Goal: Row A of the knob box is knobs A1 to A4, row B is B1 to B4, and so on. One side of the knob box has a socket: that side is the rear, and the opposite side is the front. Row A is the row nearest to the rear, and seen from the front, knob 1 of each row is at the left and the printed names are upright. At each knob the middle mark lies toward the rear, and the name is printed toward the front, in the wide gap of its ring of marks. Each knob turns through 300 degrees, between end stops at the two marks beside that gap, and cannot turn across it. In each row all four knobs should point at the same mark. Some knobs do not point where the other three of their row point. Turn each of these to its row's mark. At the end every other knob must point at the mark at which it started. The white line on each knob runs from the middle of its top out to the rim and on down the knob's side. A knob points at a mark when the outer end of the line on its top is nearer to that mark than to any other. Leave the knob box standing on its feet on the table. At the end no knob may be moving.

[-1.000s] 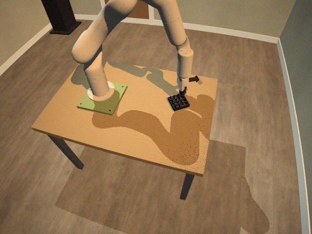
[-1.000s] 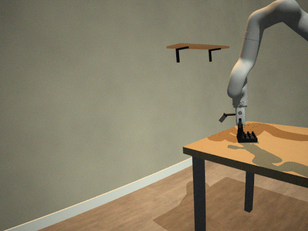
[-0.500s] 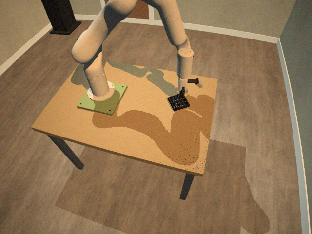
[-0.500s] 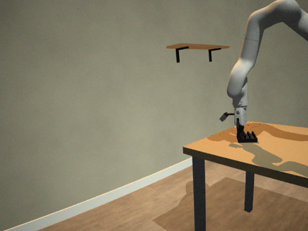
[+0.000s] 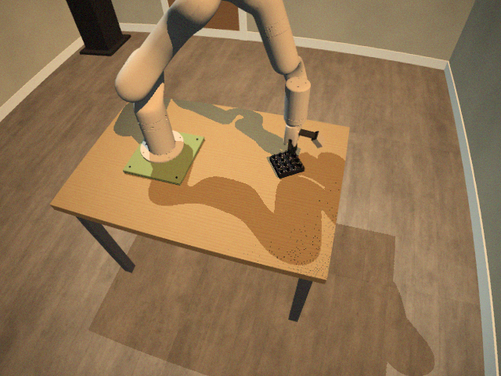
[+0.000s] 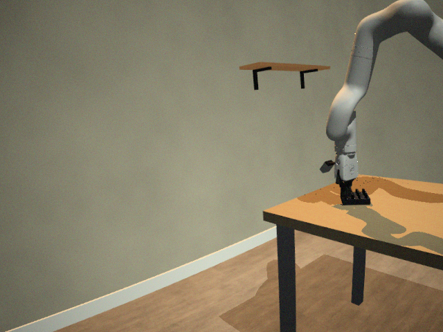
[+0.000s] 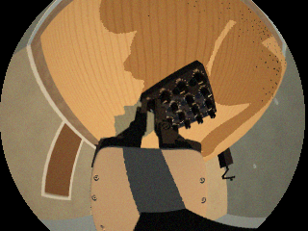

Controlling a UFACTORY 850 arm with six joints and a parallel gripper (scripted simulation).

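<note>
At the near corner of the table [image 5: 218, 161] [image 6: 286, 209] [image 7: 77, 72] as the wrist view sees it, the knob box [image 5: 289, 174] [image 6: 358, 202] [image 7: 183, 105] sits flat, the fingers [image 5: 290, 151] [image 6: 346, 198] apparently clenched around a corner knob they mostly hide. That turn looks unfinished; letting go remains. White lines are too small to read, so I cannot tell how many knobs are right or still wrong.

One knob box [image 5: 286, 164] [image 6: 356, 200] [image 7: 185, 96]; one table [image 5: 218, 157] [image 6: 304, 210] [image 7: 87, 63]; one arm [image 5: 149, 68] [image 6: 359, 68]; one wall shelf [image 6: 286, 66]; one green base plate [image 5: 151, 173].
</note>
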